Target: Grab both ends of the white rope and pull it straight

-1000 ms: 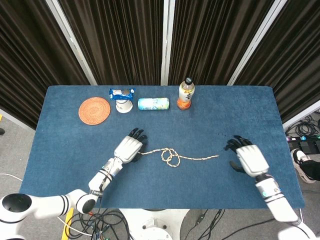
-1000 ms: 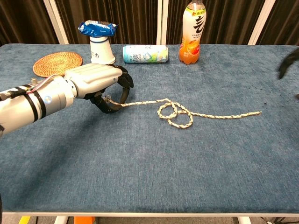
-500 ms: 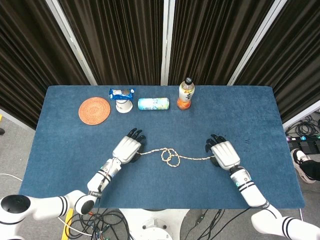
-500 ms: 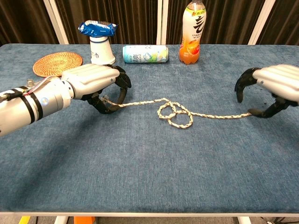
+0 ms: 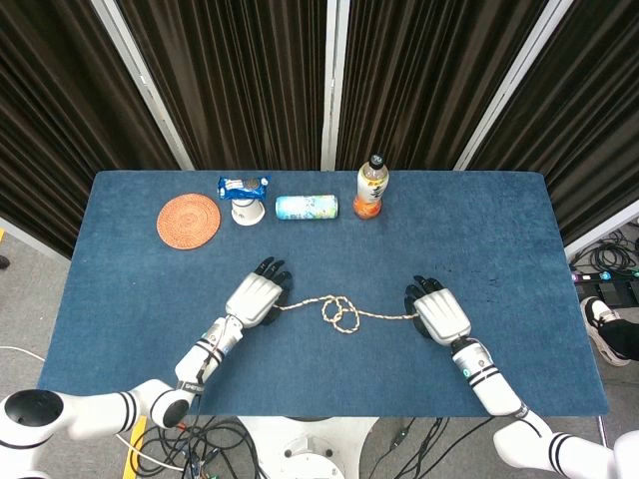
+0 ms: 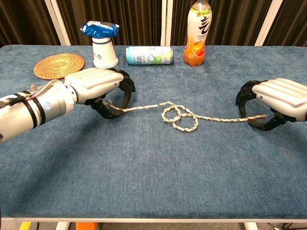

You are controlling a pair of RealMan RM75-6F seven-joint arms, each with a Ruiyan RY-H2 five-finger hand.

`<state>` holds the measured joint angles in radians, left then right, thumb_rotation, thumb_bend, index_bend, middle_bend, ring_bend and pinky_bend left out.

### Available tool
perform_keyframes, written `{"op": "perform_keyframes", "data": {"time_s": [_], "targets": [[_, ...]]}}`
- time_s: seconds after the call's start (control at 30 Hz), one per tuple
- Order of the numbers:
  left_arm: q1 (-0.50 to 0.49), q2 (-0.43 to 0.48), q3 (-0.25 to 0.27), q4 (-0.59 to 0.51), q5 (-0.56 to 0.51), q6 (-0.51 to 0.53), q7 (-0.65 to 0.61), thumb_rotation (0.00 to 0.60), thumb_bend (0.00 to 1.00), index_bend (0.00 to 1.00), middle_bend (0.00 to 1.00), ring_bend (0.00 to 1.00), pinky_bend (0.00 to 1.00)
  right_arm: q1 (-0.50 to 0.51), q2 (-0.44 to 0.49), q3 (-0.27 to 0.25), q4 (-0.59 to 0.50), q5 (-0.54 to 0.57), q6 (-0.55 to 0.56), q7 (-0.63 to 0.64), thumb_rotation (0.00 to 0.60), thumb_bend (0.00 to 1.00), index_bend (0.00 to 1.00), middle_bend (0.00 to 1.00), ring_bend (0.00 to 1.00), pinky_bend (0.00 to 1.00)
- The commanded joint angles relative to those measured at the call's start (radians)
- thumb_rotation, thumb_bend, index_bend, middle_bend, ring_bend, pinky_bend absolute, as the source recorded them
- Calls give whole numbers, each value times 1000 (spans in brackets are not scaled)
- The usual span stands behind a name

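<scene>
On the blue tabletop (image 5: 120, 299), I see both of my robot hands resting around the middle, front to back, with the white rope (image 5: 344, 311) stretched between them. Starting at the left, my left hand (image 5: 257, 295) lies palm down, its dark fingers (image 6: 125, 86) curled over the rope's left end; in the chest view the end runs in under the fingertips, and I take it as grasped there. From that hand the white rope (image 6: 180, 117) runs rightward across the cloth, forms a loose double loop at the middle, then continues as a nearly straight strand. At the right, my right hand (image 5: 440, 313) arches over the rope's other end, fingers (image 6: 243, 95) curved down on one side and the thumb on the other; the strand passes between them, but I cannot tell whether they actually pinch it.

Along the far edge, from left to right, sit a round woven coaster (image 5: 189, 220), a white cup (image 5: 246, 210) with a blue snack packet (image 5: 243, 186) lying on top, a pale can (image 5: 307, 207) on its side, and an upright orange drink bottle (image 5: 370, 190).
</scene>
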<state>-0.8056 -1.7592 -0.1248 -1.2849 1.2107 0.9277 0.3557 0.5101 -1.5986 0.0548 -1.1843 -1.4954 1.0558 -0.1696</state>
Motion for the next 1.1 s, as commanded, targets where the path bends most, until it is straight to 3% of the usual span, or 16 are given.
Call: {"op": "perform_keyframes", "data": {"time_s": [0.03, 0.3, 0.67, 0.87, 1.1], "targets": [[0, -2, -1, 3, 0, -2, -1, 600, 380, 571, 183, 40, 0, 1, -8, -3, 13, -4, 7, 5, 600, 347, 510, 281, 110, 198], [1, -5, -2, 12, 5, -6, -9, 600, 380, 571, 183, 40, 0, 4, -31, -7, 41, -4, 12, 12, 600, 357, 523, 282, 110, 189], [19, 5, -3, 18, 20, 13, -39, 600, 380, 571, 183, 40, 0, -3, -46, 3, 66, 8, 43, 21, 600, 427, 632, 316, 111, 188], [71, 69, 1, 0, 41, 74, -103, 600, 380, 571, 183, 40, 0, -23, 24, 30, 4, 32, 82, 27, 600, 432, 640, 317, 111, 187], [151, 157, 30, 53, 63, 121, -217, 600, 380, 571, 183, 40, 0, -67, 147, 68, -103, 113, 103, 34, 600, 447, 640, 316, 111, 187]]}}
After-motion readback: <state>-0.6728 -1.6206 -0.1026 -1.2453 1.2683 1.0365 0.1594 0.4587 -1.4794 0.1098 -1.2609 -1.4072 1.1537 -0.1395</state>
